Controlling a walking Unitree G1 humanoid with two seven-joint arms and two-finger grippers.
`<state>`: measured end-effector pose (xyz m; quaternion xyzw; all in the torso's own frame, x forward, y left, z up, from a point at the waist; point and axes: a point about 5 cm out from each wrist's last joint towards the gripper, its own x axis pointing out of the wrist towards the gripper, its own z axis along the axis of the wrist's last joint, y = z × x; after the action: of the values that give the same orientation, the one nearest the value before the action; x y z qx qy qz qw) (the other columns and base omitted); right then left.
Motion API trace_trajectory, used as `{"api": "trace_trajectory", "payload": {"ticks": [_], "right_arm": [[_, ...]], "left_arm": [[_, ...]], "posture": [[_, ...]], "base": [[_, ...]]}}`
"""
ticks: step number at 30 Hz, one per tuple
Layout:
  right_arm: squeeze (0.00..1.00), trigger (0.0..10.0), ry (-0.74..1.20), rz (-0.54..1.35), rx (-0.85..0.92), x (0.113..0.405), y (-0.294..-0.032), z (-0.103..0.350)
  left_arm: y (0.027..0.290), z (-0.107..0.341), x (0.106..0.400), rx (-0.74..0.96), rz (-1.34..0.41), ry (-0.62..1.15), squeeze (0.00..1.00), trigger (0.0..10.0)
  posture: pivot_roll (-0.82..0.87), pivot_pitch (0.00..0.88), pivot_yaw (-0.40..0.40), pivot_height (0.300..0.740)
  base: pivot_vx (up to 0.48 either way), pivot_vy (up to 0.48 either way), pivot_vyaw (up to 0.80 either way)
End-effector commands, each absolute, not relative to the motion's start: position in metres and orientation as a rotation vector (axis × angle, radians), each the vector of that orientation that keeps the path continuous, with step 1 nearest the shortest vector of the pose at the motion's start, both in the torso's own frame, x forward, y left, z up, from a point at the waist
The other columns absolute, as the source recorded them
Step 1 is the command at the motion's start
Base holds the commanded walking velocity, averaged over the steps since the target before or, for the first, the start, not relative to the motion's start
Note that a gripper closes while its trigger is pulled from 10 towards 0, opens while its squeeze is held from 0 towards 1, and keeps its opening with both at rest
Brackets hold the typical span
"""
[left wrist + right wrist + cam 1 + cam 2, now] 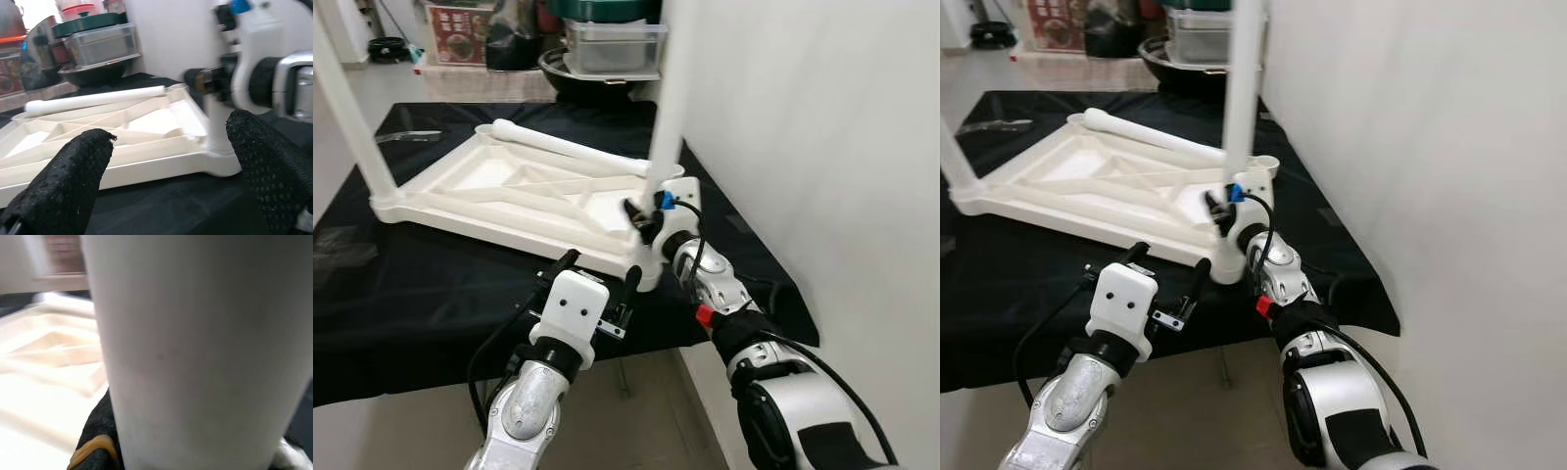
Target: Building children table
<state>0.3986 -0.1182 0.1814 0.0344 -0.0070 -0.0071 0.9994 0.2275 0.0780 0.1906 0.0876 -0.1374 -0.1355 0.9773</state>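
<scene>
A white plastic table top [509, 191] lies upside down on a black cloth [421, 284]. One white leg [668, 98] stands upright in its near right corner socket, and my right gripper [644, 219] is shut on the base of it. In the right wrist view that leg [195, 347] is pressed close, with a black finger [98, 431] beside it. Another leg [347, 113] stands upright at the left corner. A loose leg [570, 147] lies across the far side of the top. My left gripper [602, 267] hovers open just in front of the near edge, its fingers [63, 186] holding nothing.
A white wall [822, 147] rises close on the right. Behind the cloth stand a clear lidded box [612, 44] on a dark bowl and a red carton [458, 34]. The cloth's front edge drops off to the floor [636, 411] near my arms.
</scene>
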Motion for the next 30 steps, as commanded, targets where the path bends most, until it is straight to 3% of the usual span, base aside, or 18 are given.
{"api": "trace_trajectory", "payload": {"ticks": [1,4,5,7,8,12,13,17,20,21,26,30], "right_arm": [[0.00,0.0,0.064,-0.169,0.066,0.394,-0.136,0.166],[0.00,0.0,0.070,-0.203,0.115,0.382,-0.124,0.159],[0.00,10.0,0.057,-0.177,0.120,0.380,-0.118,0.159],[0.00,10.0,0.018,-0.111,0.151,0.380,-0.108,0.163],[1.00,10.0,-0.053,-0.025,0.162,0.381,-0.098,0.171],[1.00,10.0,-0.144,0.070,0.163,0.382,-0.090,0.182],[0.00,10.0,-0.146,0.221,0.231,0.384,-0.087,0.185],[0.00,10.0,-0.143,0.367,0.254,0.385,-0.089,0.189],[0.00,10.0,-0.074,0.698,0.326,0.377,-0.089,0.186],[0.00,10.0,-0.074,0.698,0.326,0.377,-0.089,0.186],[0.00,10.0,-0.011,1.141,0.300,0.365,-0.086,0.186],[0.00,10.0,0.027,1.258,0.230,0.361,-0.081,0.181]], "left_arm": [[0.076,0.188,0.227,0.180,-0.285,-0.273,0.00,10.0],[0.075,0.187,0.228,0.182,-0.287,-0.271,0.00,10.0],[0.075,0.187,0.228,0.182,-0.287,-0.272,0.00,10.0],[0.076,0.187,0.229,0.183,-0.287,-0.271,0.00,10.0],[0.076,0.186,0.228,0.184,-0.287,-0.270,0.00,10.0],[0.075,0.184,0.227,0.184,-0.290,-0.268,0.00,10.0],[0.075,0.184,0.227,0.189,-0.291,-0.272,0.00,10.0],[0.076,0.184,0.227,0.193,-0.286,-0.274,0.00,10.0],[0.077,0.183,0.227,0.193,-0.284,-0.273,0.00,10.0],[0.077,0.183,0.227,0.193,-0.284,-0.273,0.00,10.0],[0.076,0.188,0.229,0.200,-0.289,-0.292,0.00,10.0],[0.076,0.190,0.230,0.200,-0.287,-0.295,0.00,10.0]], "posture": [[0.10,0.062,-0.110,0.740],[0.11,0.060,-0.112,0.740],[0.11,0.060,-0.112,0.740],[0.10,0.058,-0.110,0.740],[0.10,0.052,-0.109,0.740],[0.10,0.042,-0.116,0.740],[0.11,0.037,-0.117,0.740],[0.11,0.034,-0.113,0.740],[0.10,0.036,-0.110,0.740],[0.10,0.036,-0.110,0.740],[0.11,0.059,-0.108,0.740],[0.11,0.062,-0.107,0.740]], "base": [[0.000,0.000,0.00],[0.000,0.000,0.00],[0.000,0.000,0.00],[0.000,0.000,0.00],[0.000,0.000,0.00],[0.000,0.000,0.00],[0.000,0.000,0.00],[0.000,0.000,0.00],[0.000,0.000,0.00],[0.000,0.000,0.00],[0.000,0.000,0.00],[0.000,0.000,0.00]]}}
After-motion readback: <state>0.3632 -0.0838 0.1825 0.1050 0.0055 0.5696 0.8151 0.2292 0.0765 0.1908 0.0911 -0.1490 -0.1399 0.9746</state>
